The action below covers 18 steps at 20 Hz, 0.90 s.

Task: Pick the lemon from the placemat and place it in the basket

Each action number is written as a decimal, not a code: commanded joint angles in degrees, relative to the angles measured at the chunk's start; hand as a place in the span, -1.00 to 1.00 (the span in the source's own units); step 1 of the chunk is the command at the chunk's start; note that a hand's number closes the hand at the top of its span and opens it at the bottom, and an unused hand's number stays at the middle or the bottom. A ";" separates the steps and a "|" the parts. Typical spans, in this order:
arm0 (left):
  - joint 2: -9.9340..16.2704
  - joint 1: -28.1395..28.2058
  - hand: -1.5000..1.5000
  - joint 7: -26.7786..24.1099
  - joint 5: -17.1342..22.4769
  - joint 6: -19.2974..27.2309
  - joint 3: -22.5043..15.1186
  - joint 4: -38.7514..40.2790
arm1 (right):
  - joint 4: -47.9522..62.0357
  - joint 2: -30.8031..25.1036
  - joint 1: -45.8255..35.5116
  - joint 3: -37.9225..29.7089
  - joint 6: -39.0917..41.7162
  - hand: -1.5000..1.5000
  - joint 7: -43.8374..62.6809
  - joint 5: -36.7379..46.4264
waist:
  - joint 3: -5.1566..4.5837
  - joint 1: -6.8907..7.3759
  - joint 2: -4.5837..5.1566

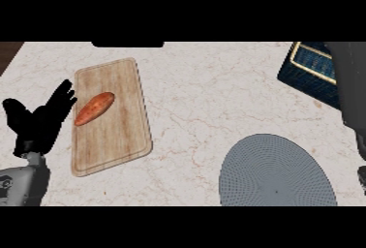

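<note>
Likely at place step: no lemon visible, mat [277, 169] bare, right forearm [350, 87] by basket [307, 68] at worktop's far-right corner, its hand out of view, left hand [39, 121] spread at left edge; next, release inside basket walls.

Veined marble counter [214, 97], grained wooden board [114, 140], woven grey placemat [275, 172]

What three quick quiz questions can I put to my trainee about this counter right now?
1. True or false: a lemon lies on the grey placemat.
2. What lies on the wooden cutting board? A) an orange vegetable B) a cup C) a knife
3. Fill in: the left hand shows open beside the board's ____ edge.
Key: 1 false, no lemon shows on it; 2 A; 3 left.
</note>
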 commanded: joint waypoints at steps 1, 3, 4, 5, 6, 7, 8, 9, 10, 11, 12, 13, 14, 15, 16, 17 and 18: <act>0.42 -0.92 0.00 -0.63 -0.74 0.33 0.70 3.01 | 3.01 -4.31 2.86 -3.42 -1.24 1.00 -5.50 -1.64 | 0.02 -0.41 0.04; -0.11 -0.86 0.00 1.74 -1.13 0.82 -0.49 -0.46 | 3.87 -3.92 3.85 -3.78 -3.45 1.00 -7.02 -1.46 | 0.03 -0.15 -0.08; 0.12 -1.28 0.00 2.38 0.37 0.12 0.31 -1.26 | 3.51 -5.87 4.51 -5.67 -1.39 1.00 -9.18 -4.17 | 0.04 -0.25 -0.12; -1.04 1.81 0.00 -2.36 -0.62 -0.07 -0.12 0.71 | 4.27 -5.88 5.53 -4.86 -1.42 1.00 -9.56 -3.17 | 0.01 -0.23 -0.08; 1.36 0.94 0.00 0.82 0.66 -1.72 0.87 -1.04 | 8.36 -6.97 4.94 -5.15 -2.83 1.00 -12.78 -2.78 | 0.03 0.21 0.03; -0.89 3.00 0.00 1.18 -0.79 1.29 -0.04 -4.00 | 4.31 -5.97 6.74 -5.06 -2.65 1.00 -10.19 -2.79 | 0.03 -0.10 -0.19; 1.87 1.42 0.00 -2.89 1.48 -2.91 2.57 2.46 | 8.34 -6.63 6.43 -6.35 -5.16 1.00 -13.45 -3.31 | 0.00 -0.02 0.07; 0.78 0.01 0.00 -4.11 -0.11 -0.81 2.18 3.89 | 6.67 -8.06 8.26 -7.71 -4.73 1.00 -16.61 -5.62 | 0.02 -0.41 0.04; -1.73 -1.33 0.00 -2.61 -2.20 1.78 -0.41 2.63 | 11.30 -7.08 6.09 -7.75 -7.40 1.00 -17.05 -4.45 | 0.02 -0.01 0.14; -0.59 0.15 0.00 -0.88 -0.54 0.32 0.52 0.17 | 6.36 -6.11 10.26 -8.17 -6.97 1.00 -17.98 -6.79 | 0.04 -0.30 -0.10; -0.57 -2.07 0.00 0.46 -1.35 1.35 0.45 2.17 | 6.48 -7.98 11.85 -8.82 -6.04 1.00 -18.45 -6.85 | 0.04 -0.60 -0.09; 0.26 3.12 0.00 -1.20 0.82 -1.68 1.37 -0.33 | 5.27 -7.68 15.05 -9.49 -8.11 1.00 -20.52 -7.68 | 0.05 -0.34 -0.17; 0.63 0.27 0.00 1.12 0.83 -2.01 0.74 -0.65 | 10.51 -7.54 11.55 -9.92 -9.28 1.00 -21.57 -7.41 | 0.04 0.04 -0.01; 0.67 -1.06 0.00 0.79 -0.23 -0.54 1.13 0.94 | 10.32 -8.01 14.09 -10.98 -11.09 1.00 -23.60 -8.14 | 0.04 -0.18 0.03; 1.40 -1.21 0.00 -3.12 0.08 -1.62 2.55 4.47 | 11.60 -5.89 11.40 -9.20 -11.61 1.00 -20.70 -6.24 | 0.01 -0.10 0.04; 0.76 0.32 0.00 0.14 0.90 -1.93 1.57 0.62 | 14.44 -9.51 12.30 -12.28 -11.06 1.00 -25.89 -9.14 | 0.04 0.15 0.06; -0.70 -2.75 0.00 0.23 -1.07 0.86 0.45 2.29 | 13.59 -9.94 12.01 -12.15 -18.48 1.00 -17.03 -2.30 | 0.03 -0.10 0.33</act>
